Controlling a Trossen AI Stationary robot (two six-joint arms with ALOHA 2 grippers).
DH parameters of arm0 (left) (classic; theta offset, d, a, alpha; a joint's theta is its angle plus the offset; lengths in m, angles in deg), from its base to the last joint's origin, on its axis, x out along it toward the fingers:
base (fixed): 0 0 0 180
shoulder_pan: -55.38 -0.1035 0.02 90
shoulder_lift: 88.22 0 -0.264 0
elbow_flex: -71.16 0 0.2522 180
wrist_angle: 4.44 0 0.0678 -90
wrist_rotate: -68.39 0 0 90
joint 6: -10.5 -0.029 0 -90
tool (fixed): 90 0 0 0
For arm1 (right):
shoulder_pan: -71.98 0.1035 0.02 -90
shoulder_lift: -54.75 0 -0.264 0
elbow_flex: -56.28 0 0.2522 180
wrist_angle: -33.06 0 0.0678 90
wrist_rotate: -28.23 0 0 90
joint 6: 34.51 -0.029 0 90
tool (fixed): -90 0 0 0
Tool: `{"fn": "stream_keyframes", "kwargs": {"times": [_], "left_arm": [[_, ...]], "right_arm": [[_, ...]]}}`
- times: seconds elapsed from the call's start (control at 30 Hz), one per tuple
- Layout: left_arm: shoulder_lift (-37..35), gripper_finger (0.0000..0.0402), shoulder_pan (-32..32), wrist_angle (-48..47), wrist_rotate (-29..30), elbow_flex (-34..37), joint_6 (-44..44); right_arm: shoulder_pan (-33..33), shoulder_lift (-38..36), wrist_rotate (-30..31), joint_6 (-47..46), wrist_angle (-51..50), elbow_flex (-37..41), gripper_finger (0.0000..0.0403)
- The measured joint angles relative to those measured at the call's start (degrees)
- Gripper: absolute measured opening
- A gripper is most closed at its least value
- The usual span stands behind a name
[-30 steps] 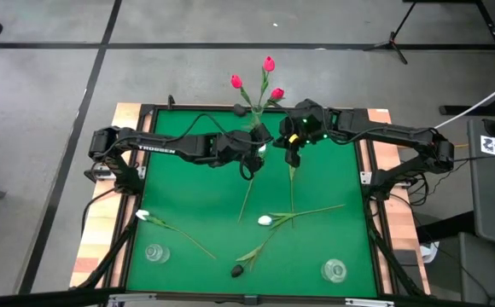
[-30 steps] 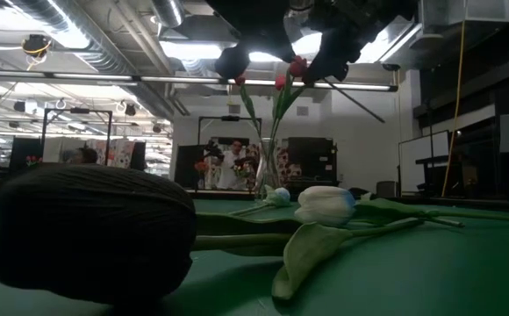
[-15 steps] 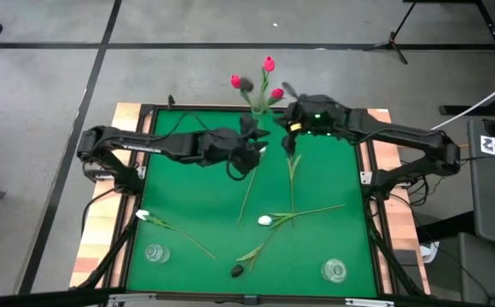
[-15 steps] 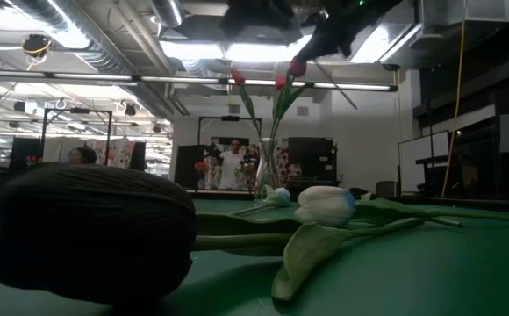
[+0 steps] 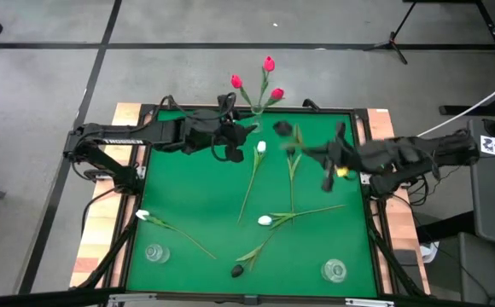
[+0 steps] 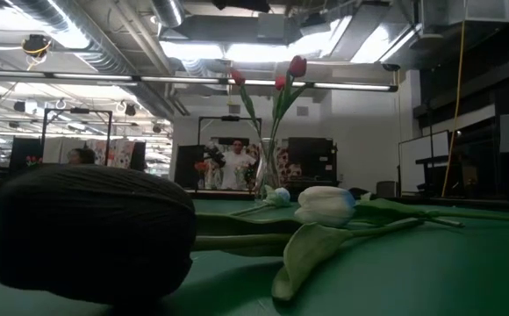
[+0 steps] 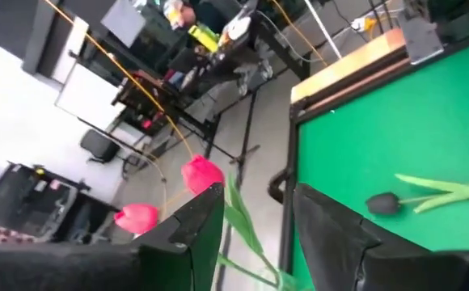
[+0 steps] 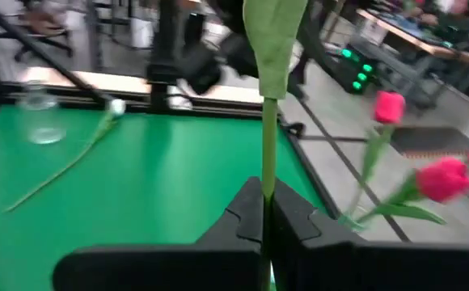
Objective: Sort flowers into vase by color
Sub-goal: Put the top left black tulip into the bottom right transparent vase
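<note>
Right now, green tulip stem [image 8: 268, 137] clamped upright between the right gripper's [image 8: 264, 217] closed fingers.

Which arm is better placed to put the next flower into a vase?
Right. The right gripper has its jaws shut on a flower stem. The left gripper is open and empty beside the vase of pink tulips, so it would probably have to pick a flower up first.

Square table [image 5: 171, 196] with green felt top and wooden edge strips. Lying on it: three white-headed tulips [image 5: 264, 220], two black-headed tulips [image 5: 238, 270]. Standing on it: two small clear glass vases [image 5: 154, 252], one near each front corner.
</note>
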Motion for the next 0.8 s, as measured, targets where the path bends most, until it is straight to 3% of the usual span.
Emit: {"fn": "stream_keyframes", "kwargs": {"times": [0.17, 0.27, 0.5, 0.67, 0.8], "left_arm": [[0.0, 0.0148, -0.4, -1.3, -3.6, 0.0, 3.4], [0.0, 0.0147, -0.4, -1.3, -4.2, 0.0, 4.5], [0.0, 0.0143, 0.3, -1.3, -4.5, 0.0, 7.3], [0.0, 0.0143, 1.2, -0.6, -4.5, 0.0, 14.3], [0.0, 0.0143, 1.9, 1.1, -4.4, 0.0, 22.4]], "right_arm": [[9.5, -0.7, 12.3, -1.9, 7.0, 6.1, 0.0001], [13.9, -3.8, 15.1, -5.3, 15.3, 13.8, 0.0000], [21.3, -14.9, 10.5, -5.8, 35.1, 31.0, 0.0000], [28.6, -24.6, 9.4, -5.7, 39.3, 39.2, 0.0000], [34.6, -28.3, 9.5, -4.7, 45.4, 44.9, 0.0000]]}}
